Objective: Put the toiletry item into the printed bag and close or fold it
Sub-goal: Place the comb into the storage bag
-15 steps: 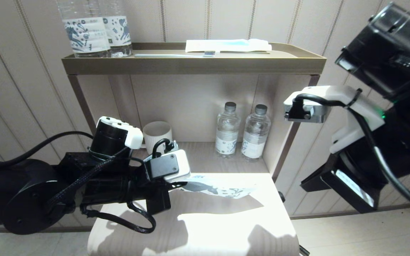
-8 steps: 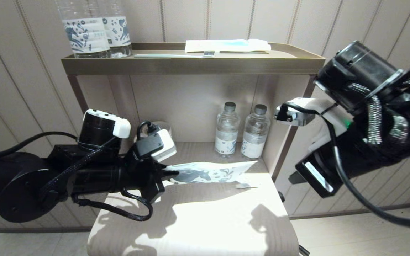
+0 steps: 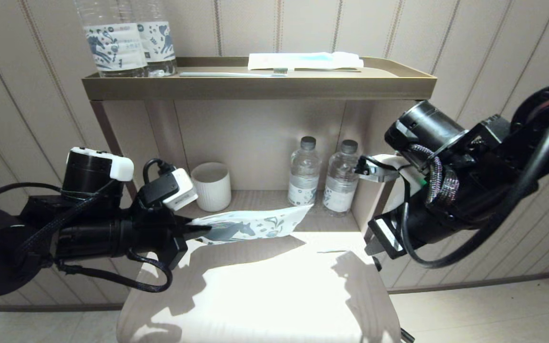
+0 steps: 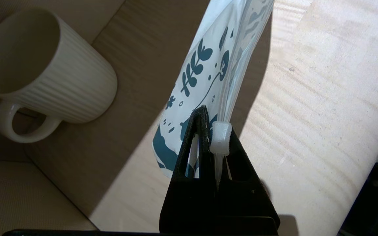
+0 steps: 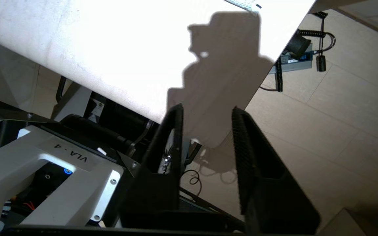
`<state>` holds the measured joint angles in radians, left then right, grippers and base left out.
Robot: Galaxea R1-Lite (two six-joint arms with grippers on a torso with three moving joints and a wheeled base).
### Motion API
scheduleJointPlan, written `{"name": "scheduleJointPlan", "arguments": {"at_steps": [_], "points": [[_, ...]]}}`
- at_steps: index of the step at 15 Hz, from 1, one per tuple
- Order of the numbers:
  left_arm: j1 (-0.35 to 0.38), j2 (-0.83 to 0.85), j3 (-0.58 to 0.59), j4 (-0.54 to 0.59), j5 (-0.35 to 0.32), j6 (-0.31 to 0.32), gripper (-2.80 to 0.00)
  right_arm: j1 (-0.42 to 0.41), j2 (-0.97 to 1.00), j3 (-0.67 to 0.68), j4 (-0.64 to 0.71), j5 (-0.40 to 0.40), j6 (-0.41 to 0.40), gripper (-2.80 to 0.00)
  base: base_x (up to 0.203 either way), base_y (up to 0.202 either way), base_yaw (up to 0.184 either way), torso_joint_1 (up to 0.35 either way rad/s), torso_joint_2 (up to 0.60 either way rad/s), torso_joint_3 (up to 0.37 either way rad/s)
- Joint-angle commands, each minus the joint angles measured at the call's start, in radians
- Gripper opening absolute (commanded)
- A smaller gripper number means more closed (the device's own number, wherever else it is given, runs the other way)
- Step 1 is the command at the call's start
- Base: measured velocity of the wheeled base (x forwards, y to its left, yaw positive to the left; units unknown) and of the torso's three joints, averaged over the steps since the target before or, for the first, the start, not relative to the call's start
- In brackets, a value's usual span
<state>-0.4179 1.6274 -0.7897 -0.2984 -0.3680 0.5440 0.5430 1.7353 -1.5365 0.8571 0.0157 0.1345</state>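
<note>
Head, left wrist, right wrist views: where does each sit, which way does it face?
Head: up on the robot, looking forward and down at the shelf unit and table; both arms show.
Left wrist: behind the left end effector, shut on the printed bag, facing the mug.
Right wrist: behind the open right end effector, facing the table edge, the floor and the robot's base.
Shared: head and left wrist views both show the bag and the mug.

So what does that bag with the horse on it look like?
The printed bag is a soft white pouch with a dark blue horse, leaves and small motifs. It looks thin and plasticky. The left gripper pinches one end shut, holding it out flat above the pale table, its free end pointing toward the small bottles. Nothing else touches it.
</note>
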Motion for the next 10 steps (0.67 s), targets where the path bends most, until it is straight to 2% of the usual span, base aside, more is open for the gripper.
{"name": "scheduleJointPlan", "arguments": {"at_steps": [1, 5, 10], "points": [[0.004, -0.002, 0.021, -0.041, -0.003, 0.001, -2.8, 0.0, 0.038, 0.001, 0.005, 0.001, 0.002, 0.0, 0.0, 0.0, 0.0, 0.0, 0.0, 0.0], [0.004, 0.009, 0.066, -0.15, -0.006, -0.004, -2.8, 0.001, 0.116, -0.017, -0.011, 0.001, 0.023, 0.0, 0.0, 0.0, 0.0, 0.0, 0.0, 0.0], [0.005, -0.003, 0.067, -0.157, -0.052, -0.026, -2.8, 0.012, 0.23, -0.054, -0.082, 0.0, 0.098, 0.0, 0.0, 0.0, 0.0, 0.0, 0.0, 0.0]]}}
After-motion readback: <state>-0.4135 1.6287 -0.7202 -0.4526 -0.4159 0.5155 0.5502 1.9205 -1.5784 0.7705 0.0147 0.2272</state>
